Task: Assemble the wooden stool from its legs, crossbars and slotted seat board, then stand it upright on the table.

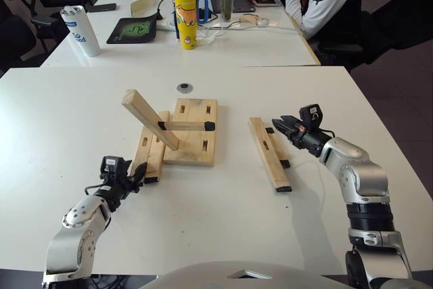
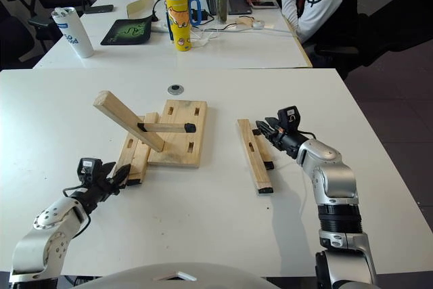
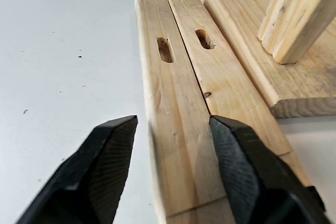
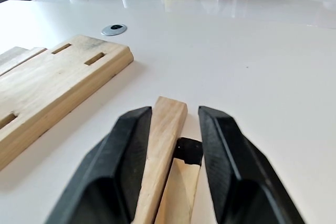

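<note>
White laminate table carries the flat, pale wooden slotted seat board. Two slotted wooden legs lie just beside its left edge. A third long wooden leg lies apart, on the right. One leg end is straddled by the left gripper's spread fingers; the right gripper hovers beside the third leg. Wood is judged stiff and light, best gripped across the narrow end.

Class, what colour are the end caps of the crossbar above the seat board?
Black end caps; clearest in the left eye view.

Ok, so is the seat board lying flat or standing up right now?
Flat. The seat board lies broad face down on the table, slots showing on top, with a tilted leg resting on it.
</note>
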Controlling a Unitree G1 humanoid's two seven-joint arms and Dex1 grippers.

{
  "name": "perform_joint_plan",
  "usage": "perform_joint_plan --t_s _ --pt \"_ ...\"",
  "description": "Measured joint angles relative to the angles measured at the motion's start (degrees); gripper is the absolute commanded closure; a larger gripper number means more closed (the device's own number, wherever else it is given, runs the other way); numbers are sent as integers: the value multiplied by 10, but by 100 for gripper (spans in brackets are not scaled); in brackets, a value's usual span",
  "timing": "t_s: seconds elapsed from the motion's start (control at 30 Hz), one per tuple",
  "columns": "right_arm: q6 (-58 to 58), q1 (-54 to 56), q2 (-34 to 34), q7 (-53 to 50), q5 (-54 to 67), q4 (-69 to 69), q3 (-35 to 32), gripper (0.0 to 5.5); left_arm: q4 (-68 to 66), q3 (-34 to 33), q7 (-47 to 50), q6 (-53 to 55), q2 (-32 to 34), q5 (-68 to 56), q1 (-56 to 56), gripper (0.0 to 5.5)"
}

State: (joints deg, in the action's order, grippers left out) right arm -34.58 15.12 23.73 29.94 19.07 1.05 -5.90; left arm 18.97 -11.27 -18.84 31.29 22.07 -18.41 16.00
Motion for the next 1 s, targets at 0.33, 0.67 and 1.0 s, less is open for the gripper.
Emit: perform_joint_plan --t_s 0.33,0.67,1.0 --pt "0 3 0 0 0 -6 4 384 -10 -26 19 9 19 17 -13 286" --pt "3 12 0 0 -6 -18 18 384 -9 -39 25 45 8 1 -28 193" --pt "5 12 0 0 -7 -19 20 384 -55 -34 22 18 6 7 -27 206"
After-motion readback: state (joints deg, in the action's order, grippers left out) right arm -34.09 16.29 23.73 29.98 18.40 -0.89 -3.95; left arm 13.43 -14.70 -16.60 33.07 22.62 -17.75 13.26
